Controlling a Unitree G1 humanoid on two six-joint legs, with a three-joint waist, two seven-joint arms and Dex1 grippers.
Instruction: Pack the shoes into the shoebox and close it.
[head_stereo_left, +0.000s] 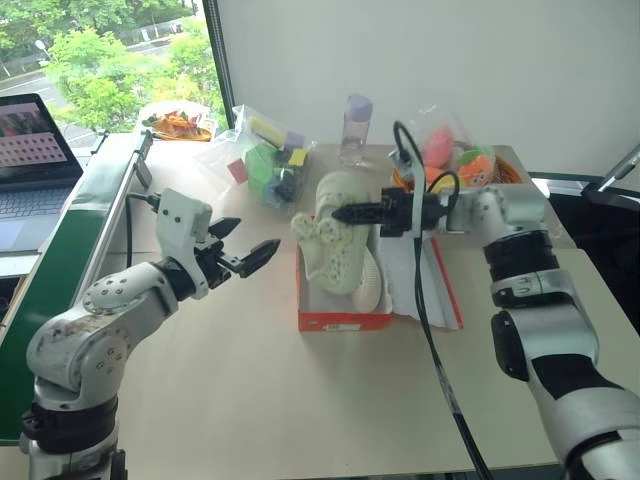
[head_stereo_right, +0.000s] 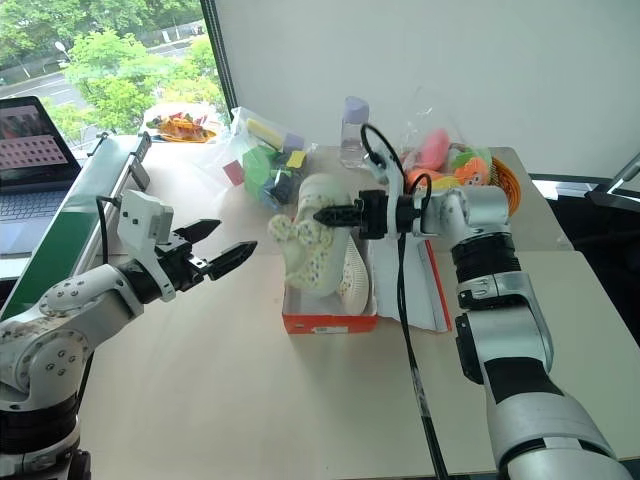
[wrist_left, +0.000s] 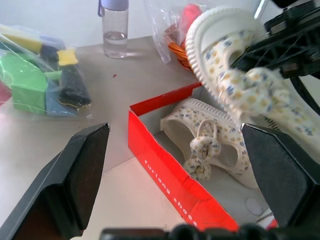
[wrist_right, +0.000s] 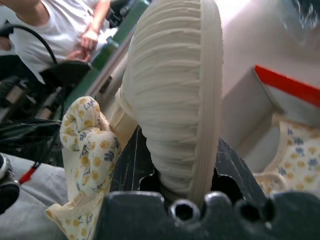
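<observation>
While one shoe (wrist_left: 210, 145) is already lying inside the shoebox (head_stereo_left: 340, 320), I'm gripping the second shoe (head_stereo_right: 315, 235) in my right tool (head_stereo_right: 335, 214) above it; my left tool (head_stereo_left: 250, 258) is gaping empty, lid still unclosed.

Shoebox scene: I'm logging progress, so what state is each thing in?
shoebox: open, lid leaning against it
first shoe: lying inside the shoebox
second shoe: held above the shoebox
right gripper: shut on second shoe
left gripper: open, empty
bottle: upright, capped
</observation>
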